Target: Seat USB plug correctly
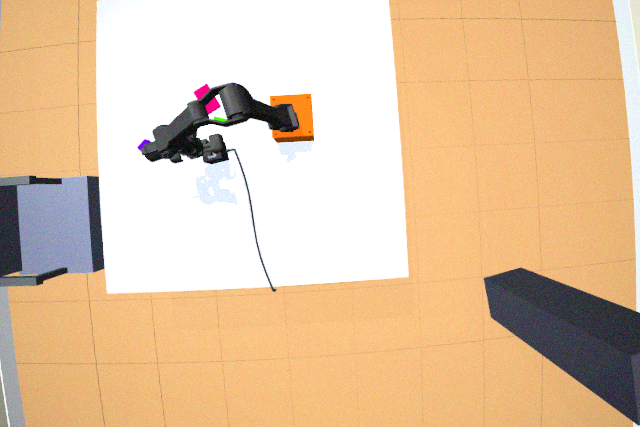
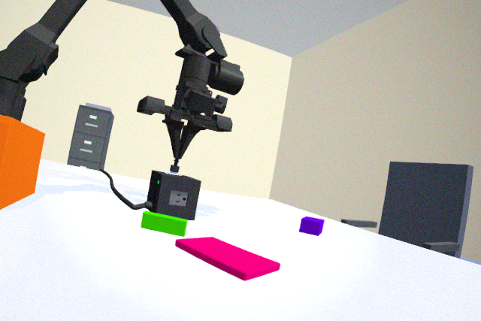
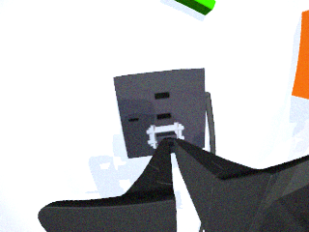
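- The end effector (image 2: 175, 161) is pointed straight down over the power cube (image 2: 174, 195), its two fingers (image 2: 181, 139) drawn together into a narrow V whose tips meet on the top of the USB plug (image 2: 174, 168).
- The fingers are nearly fully closed; in the exterior and wrist views their tips are seen pinched on the slim plug stem, so the plug is taken as gripped.
- The USB plug is found directly under the fingertips, standing upright out of the socket on the cube's top face, with part of its body visible above the cube.
- In the wrist view the plug (image 3: 165, 134) is shown as a dark piece at the near edge of the cube's top (image 3: 161, 100), right at the point where the two fingers converge.
- The power cube is set on the white table (image 2: 349, 271), with a wall-outlet face turned toward the exterior camera and a black cord (image 2: 116, 189) led away from its side.
- A green block (image 2: 164, 222) is laid just in front of the cube, almost touching its base.
- A pink flat slab (image 2: 227, 256) is placed near the green block, further toward the camera.
- A purple block (image 2: 311, 225) is seen well apart, off to the right in the exterior view.
- The arm's orange base (image 1: 297, 114) is seen in the top view, well apart from the cube.
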You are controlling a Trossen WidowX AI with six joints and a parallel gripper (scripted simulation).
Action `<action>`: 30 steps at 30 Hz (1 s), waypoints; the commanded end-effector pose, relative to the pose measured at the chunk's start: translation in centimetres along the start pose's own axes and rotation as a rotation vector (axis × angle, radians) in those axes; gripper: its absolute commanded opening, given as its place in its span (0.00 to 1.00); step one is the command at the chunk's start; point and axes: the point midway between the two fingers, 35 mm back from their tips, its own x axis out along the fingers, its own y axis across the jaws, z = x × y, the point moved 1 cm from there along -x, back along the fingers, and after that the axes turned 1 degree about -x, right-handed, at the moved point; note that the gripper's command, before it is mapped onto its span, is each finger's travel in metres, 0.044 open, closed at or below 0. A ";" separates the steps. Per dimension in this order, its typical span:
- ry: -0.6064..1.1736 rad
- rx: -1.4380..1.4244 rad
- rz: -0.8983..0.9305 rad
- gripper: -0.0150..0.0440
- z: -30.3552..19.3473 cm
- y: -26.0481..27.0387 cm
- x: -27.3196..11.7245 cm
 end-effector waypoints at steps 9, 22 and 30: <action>0.000 0.000 0.000 0.25 0.0 0.0 0.0; 0.000 0.000 0.000 0.25 0.0 0.0 -0.6; 0.000 0.000 0.000 0.25 0.0 0.0 -1.2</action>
